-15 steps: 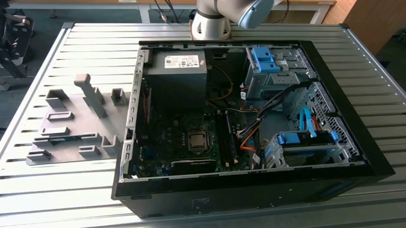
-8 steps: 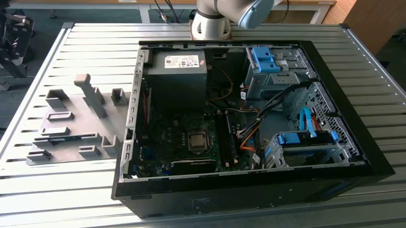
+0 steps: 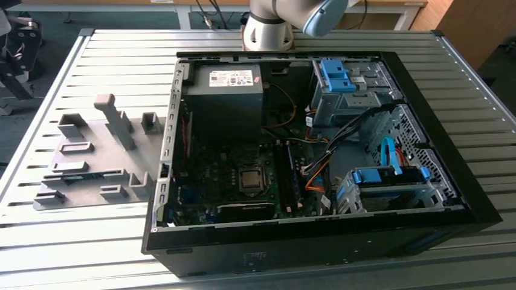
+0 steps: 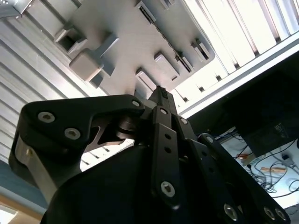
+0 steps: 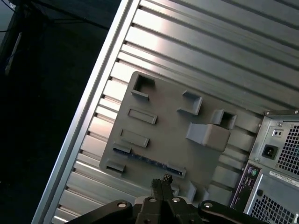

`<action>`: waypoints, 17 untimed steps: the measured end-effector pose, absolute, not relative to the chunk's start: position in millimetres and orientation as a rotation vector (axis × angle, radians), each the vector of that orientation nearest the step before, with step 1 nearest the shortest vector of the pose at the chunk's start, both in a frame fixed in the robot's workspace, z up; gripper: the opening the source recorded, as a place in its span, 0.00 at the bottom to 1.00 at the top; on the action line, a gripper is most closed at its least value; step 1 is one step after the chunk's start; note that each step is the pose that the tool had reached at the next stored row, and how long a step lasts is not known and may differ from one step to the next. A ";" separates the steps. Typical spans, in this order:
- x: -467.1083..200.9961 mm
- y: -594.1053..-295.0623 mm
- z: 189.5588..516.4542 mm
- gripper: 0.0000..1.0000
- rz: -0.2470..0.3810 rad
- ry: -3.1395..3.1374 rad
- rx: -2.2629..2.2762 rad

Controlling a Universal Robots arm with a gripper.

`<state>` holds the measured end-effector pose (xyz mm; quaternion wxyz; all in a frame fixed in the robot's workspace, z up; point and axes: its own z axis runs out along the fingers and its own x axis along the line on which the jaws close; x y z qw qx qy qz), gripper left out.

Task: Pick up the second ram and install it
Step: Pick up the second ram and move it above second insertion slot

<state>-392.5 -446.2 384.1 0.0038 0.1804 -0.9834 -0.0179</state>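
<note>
Clenched empty, the claw [image 5: 164,180] hangs over the grey fixture plate [image 5: 168,140] bearing the second ram [image 5: 148,160], beside the computer case [image 5: 275,158].

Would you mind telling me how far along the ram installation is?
Done: nothing confirmable; whether a stick already sits in the slots is unclear. In hand: nothing; the gripper, shut and empty, hovers above the tray. Left: the ram lies on the tray, not yet picked up or installed.

Silver-blue robot arm [image 3: 282,21]: cut off at the exterior view's edge.
Thin bluish-green memory stick [image 3: 84,176]: too small for me to read its chips.
</note>
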 end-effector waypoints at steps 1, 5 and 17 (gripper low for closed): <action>-392.5 -446.2 384.0 0.11 -0.056 -3.077 0.592; -392.6 -446.2 383.7 0.11 -0.056 -3.052 0.701; -392.7 -446.2 383.1 0.11 -0.054 -2.957 1.020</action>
